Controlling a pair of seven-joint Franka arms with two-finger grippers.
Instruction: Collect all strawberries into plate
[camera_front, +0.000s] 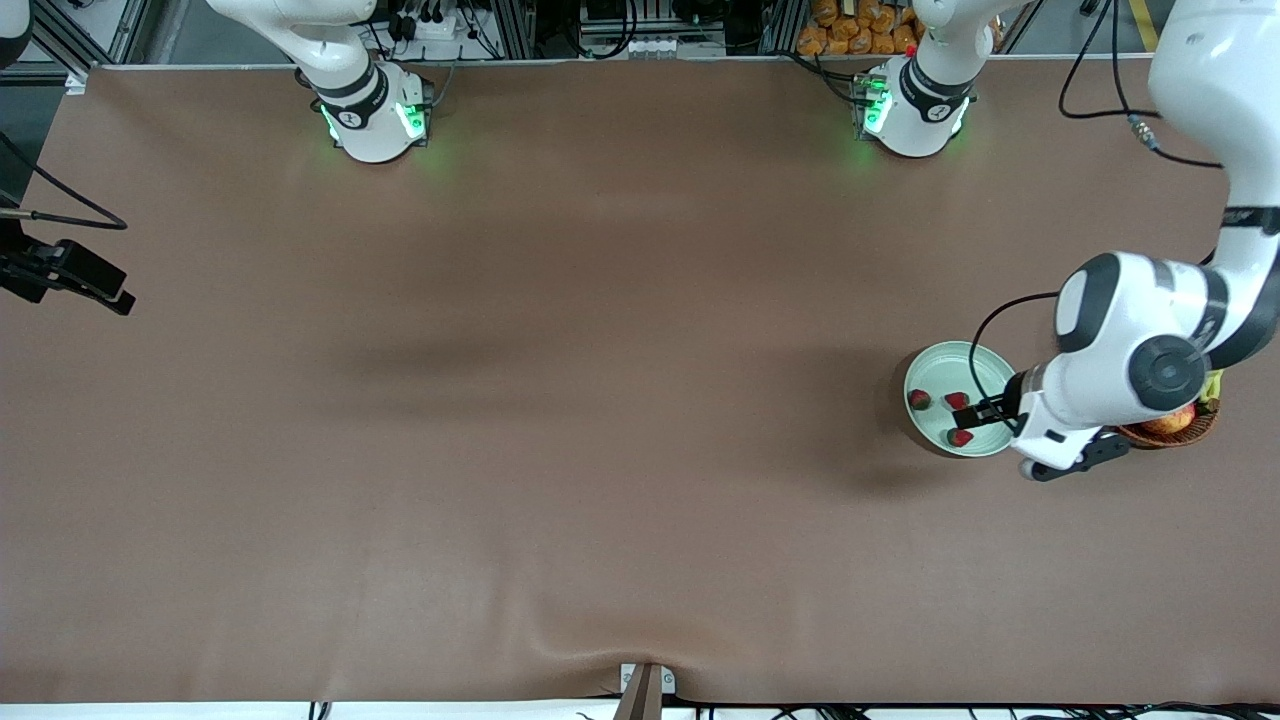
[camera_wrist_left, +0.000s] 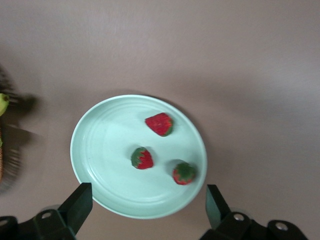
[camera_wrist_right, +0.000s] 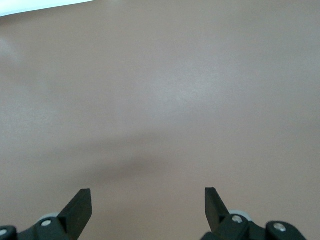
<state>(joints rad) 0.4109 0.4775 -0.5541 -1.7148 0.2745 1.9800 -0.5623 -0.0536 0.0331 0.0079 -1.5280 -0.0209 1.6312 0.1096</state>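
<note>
Three strawberries (camera_front: 919, 399) (camera_front: 957, 400) (camera_front: 961, 437) lie in the pale green plate (camera_front: 935, 365) at the left arm's end of the table. In the left wrist view they (camera_wrist_left: 160, 124) (camera_wrist_left: 142, 158) (camera_wrist_left: 184, 173) rest apart from one another on the plate (camera_wrist_left: 105, 145). My left gripper (camera_front: 983, 413) (camera_wrist_left: 148, 187) hovers open over the plate's rim on the basket side, with nothing between its fingers. My right gripper (camera_front: 112, 296) (camera_wrist_right: 148, 192) waits open and empty over bare table at the right arm's end.
A brown wicker basket (camera_front: 1180, 432) holding an apple (camera_front: 1168, 422) stands right beside the plate, partly under the left arm. Its edge (camera_wrist_left: 2, 160) shows in the left wrist view. Brown cloth covers the whole table (camera_front: 600, 400).
</note>
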